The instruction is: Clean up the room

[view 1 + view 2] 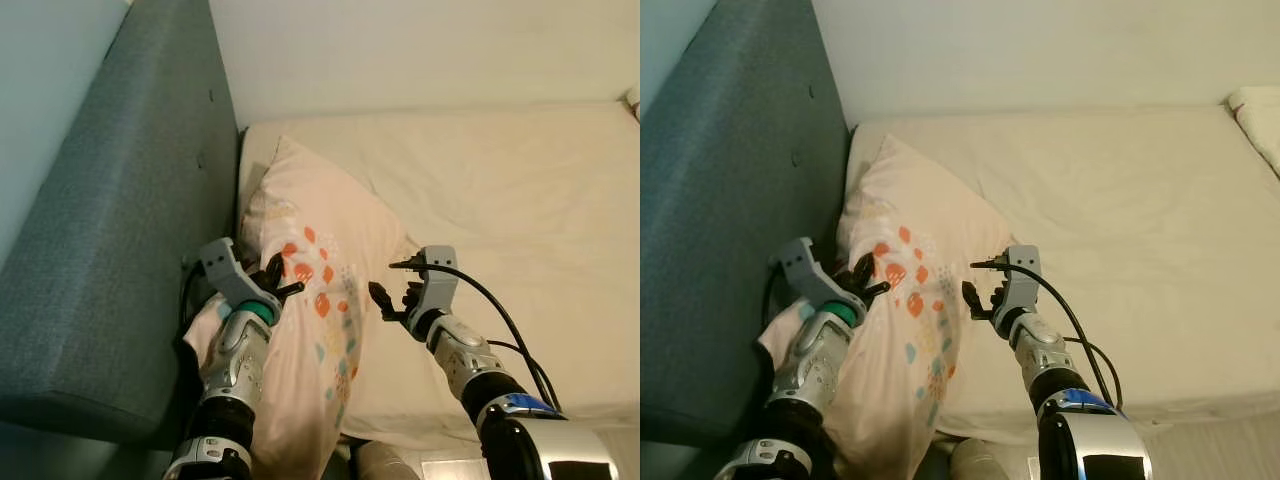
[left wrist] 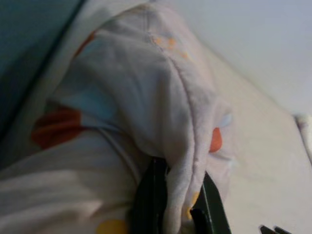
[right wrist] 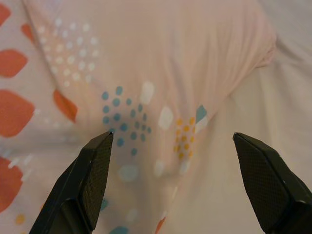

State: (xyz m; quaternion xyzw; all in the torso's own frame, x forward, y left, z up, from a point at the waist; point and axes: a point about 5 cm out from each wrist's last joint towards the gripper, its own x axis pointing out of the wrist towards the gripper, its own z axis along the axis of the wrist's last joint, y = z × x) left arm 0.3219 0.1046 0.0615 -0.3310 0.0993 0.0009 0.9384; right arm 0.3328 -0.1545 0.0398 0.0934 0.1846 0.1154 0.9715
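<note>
- Currently the left end effector (image 1: 277, 283) pinches the pale pink pillow with orange and teal spots (image 1: 310, 300), lying at the cream bed's (image 1: 520, 200) nine o'clock edge.
- The right end effector (image 1: 393, 297) gapes wide; next it likely must close on the pillow's three o'clock side.

A pale pink pillow (image 1: 310, 300) printed with orange, teal and yellow spots lies at the head of the bed (image 1: 520, 200), its long side against the grey-blue headboard (image 1: 110, 220). The left pincer (image 1: 275, 283) has a fold of its cover clamped between its fingers near the headboard side. The pillow's other edge lies just before the right pincer (image 1: 393, 298), whose fingers are spread wide, apart from the fabric.
</note>
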